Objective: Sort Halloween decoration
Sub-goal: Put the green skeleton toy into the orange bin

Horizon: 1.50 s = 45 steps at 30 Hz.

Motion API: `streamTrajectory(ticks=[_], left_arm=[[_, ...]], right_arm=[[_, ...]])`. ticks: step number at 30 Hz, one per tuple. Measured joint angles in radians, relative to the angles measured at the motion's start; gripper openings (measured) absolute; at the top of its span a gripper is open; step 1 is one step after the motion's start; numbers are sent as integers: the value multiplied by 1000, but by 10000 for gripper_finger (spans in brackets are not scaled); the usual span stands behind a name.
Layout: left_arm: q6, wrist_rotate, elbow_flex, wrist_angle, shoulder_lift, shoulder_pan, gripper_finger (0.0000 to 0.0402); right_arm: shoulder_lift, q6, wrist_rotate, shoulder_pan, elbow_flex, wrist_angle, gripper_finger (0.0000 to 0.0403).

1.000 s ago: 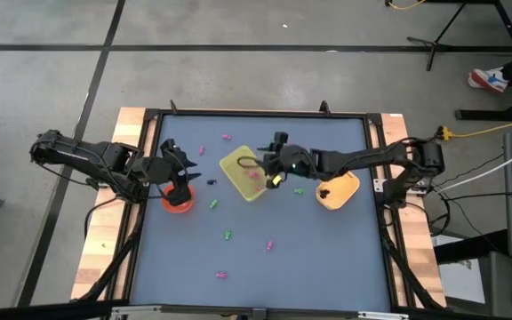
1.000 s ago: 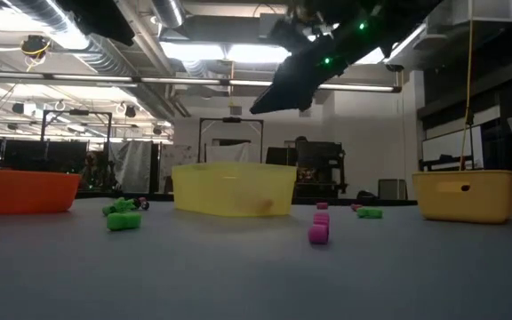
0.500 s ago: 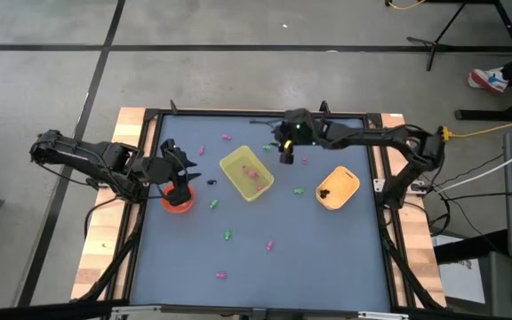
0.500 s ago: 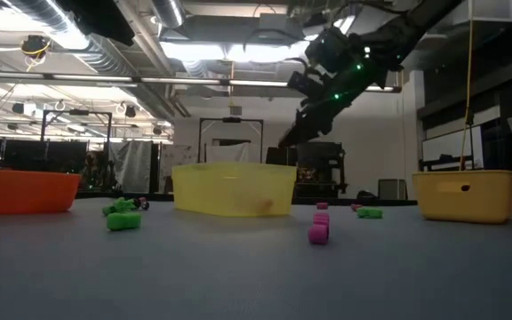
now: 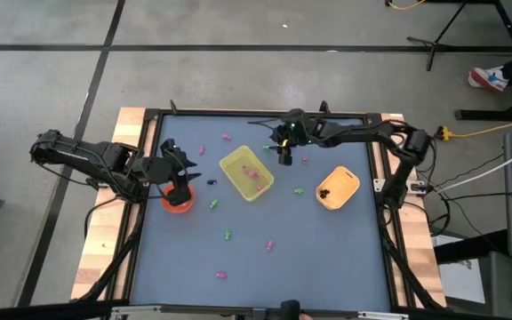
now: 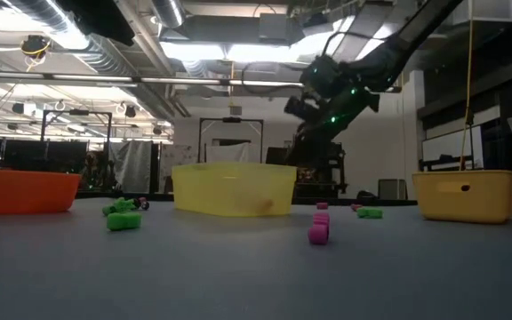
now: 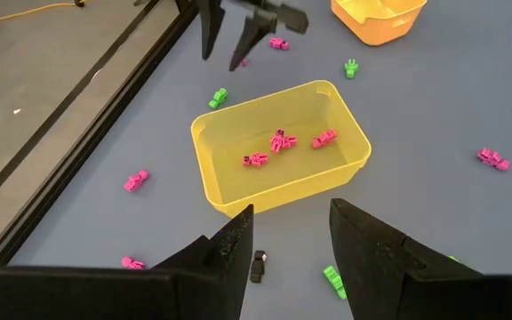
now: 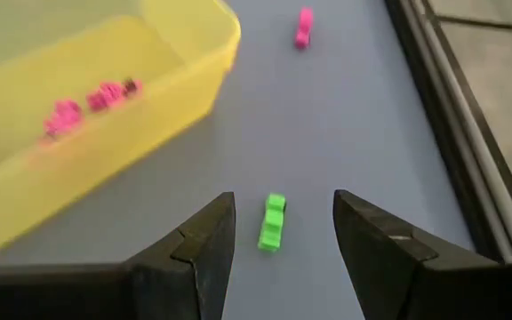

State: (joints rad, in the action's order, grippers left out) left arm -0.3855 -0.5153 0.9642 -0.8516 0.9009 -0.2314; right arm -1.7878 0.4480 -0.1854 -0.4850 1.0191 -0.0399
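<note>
The Halloween decoration is a scatter of tiny pink, green and dark trinkets on the blue table. Three pink ones (image 7: 278,140) lie inside the yellow tray (image 5: 235,165). My right gripper (image 8: 283,199) hangs open above the table just beyond the tray's far side (image 5: 284,158). A green trinket (image 8: 272,222) lies flat on the table below and between its fingers, untouched. My left gripper (image 7: 292,258) stands open and empty over the red bowl (image 5: 178,204) at the left.
An orange bowl (image 5: 338,188) with a dark trinket in it stands at the right. Loose trinkets lie near the front (image 5: 227,235), (image 5: 269,244), (image 5: 221,276) and by the far edge (image 5: 227,137). The black table frame (image 8: 452,107) runs close beside my right gripper.
My right gripper has swung from above the yellow tray toward the table's far edge, come down lower and rolled its wrist. It now hangs over the green trinket beyond the tray and has stayed open. My left arm has kept still.
</note>
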Motion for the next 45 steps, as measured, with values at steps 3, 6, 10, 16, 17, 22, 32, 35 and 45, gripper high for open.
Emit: streamTrajectory(ticks=[3, 6, 10, 16, 17, 22, 32, 35, 45], left_arm=[[0, 0, 0, 0, 0, 0, 134], [0, -1, 0, 0, 0, 0, 134], [0, -1, 0, 0, 0, 0, 134], [0, -1, 0, 0, 0, 0, 134], [0, -1, 0, 0, 0, 0, 134], [0, -1, 0, 0, 0, 0, 134], [0, -1, 0, 9, 0, 0, 134], [0, -1, 0, 9, 0, 0, 134], [-6, -1, 0, 9, 0, 0, 134]], right_arm=[[-40, -1, 26, 0, 0, -22, 189], [-73, -2, 35, 0, 0, -31, 188], [-111, -2, 36, 0, 0, -53, 188], [-155, -2, 36, 0, 0, -72, 188], [-162, -3, 36, 0, 0, -73, 188], [-170, -5, 60, 1, 1, -91, 188], [-170, -5, 49, 1, 1, -98, 153], [-170, -5, 50, 1, 1, -109, 122], [-176, -5, 89, 0, 1, -127, 37]])
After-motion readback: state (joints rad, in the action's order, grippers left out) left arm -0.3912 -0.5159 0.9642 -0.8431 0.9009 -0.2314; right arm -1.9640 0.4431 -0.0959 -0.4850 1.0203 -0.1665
